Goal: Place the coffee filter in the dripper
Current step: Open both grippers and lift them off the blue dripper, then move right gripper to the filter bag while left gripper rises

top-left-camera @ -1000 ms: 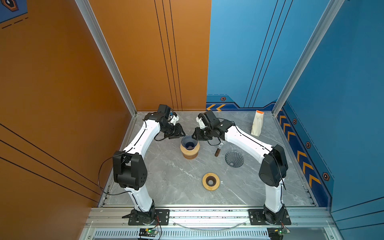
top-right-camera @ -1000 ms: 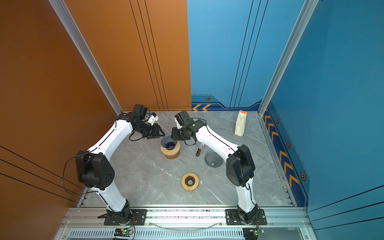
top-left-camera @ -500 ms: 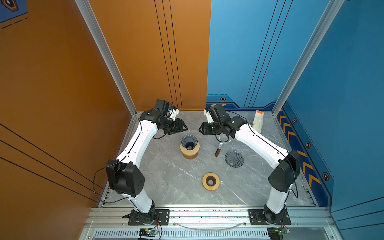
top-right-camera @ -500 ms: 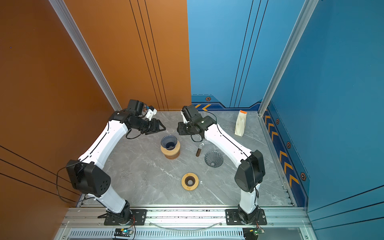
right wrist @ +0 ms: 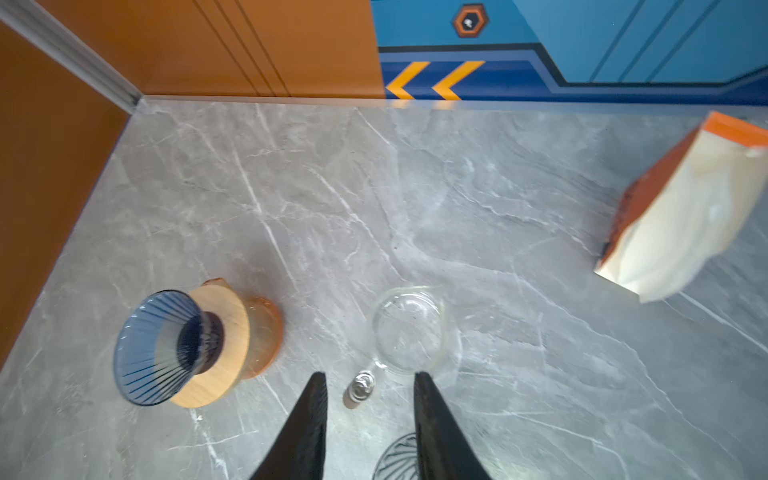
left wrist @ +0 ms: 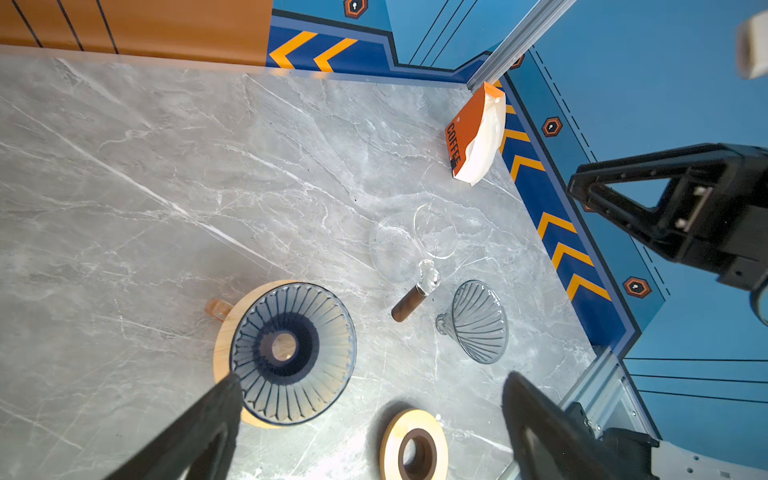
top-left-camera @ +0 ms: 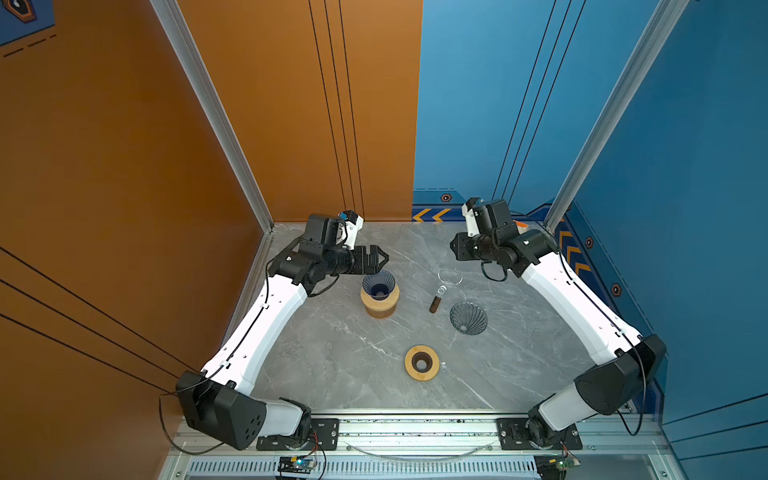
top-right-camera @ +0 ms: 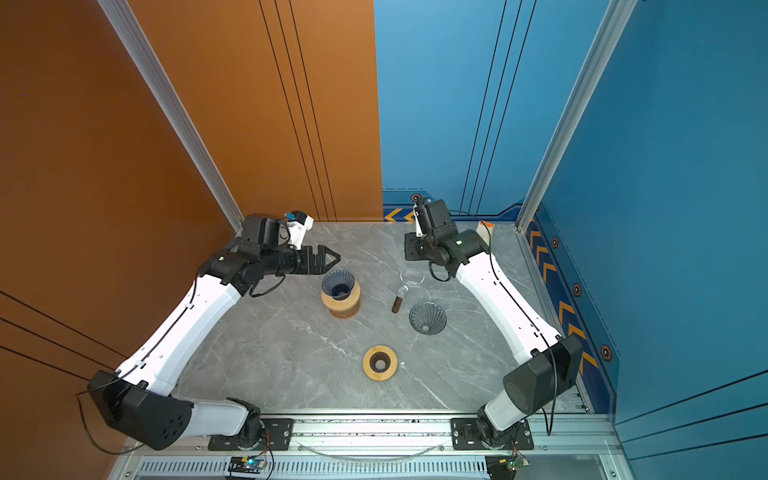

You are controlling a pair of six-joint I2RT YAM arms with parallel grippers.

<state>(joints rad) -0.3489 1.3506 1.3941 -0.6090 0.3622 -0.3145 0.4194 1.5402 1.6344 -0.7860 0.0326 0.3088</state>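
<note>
While the dripper (top-left-camera: 378, 284) sits on its wooden stand (top-left-camera: 380, 308), left hand (left wrist: 372, 380) released near it, right hand (right wrist: 370, 375) parted, empty.

The grey veined stone-look tabletop (top-left-camera: 332, 353) under me is smooth with a soft sheen. The blue ribbed cone dripper (left wrist: 291, 390) is glossy and see-through, glass or plastic, I cannot tell which. It sits in a pale round wooden collar (right wrist: 232, 316), satin-smooth, over an amber translucent cup (right wrist: 266, 332). The smoky ribbed cone (left wrist: 478, 322) is equally glossy. The clear round vessel (right wrist: 409, 330) looks like glass, its dark handle (left wrist: 409, 303) like wood. The loose pale wooden ring (top-left-camera: 435, 365) is matt. The orange-and-cream coffee bag (left wrist: 482, 145) looks like creased paper. My own black fingers (left wrist: 199, 432) are matt plastic.
</note>
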